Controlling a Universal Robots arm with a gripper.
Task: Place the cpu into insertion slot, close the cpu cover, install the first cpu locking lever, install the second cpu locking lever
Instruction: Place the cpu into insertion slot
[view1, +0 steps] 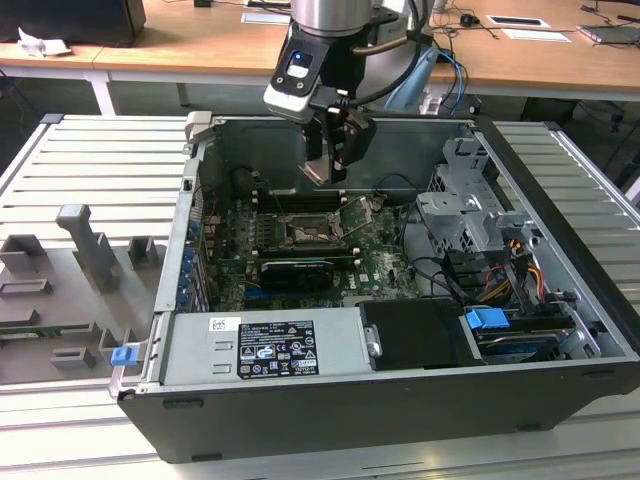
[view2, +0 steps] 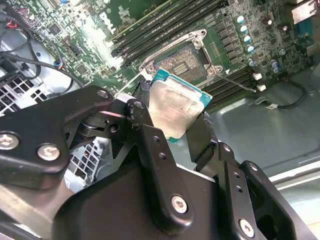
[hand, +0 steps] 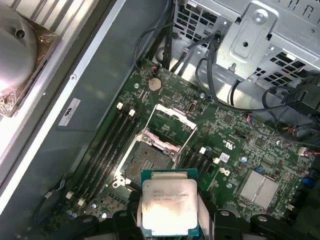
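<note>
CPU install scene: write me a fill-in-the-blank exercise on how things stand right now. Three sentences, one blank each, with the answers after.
1. The gripper is shut on the ____.
2. The insertion slot is ____: nothing sits in it.
3. The cpu cover stands ____, tilted up off the slot.

Missing words: cpu; empty; open.
</note>
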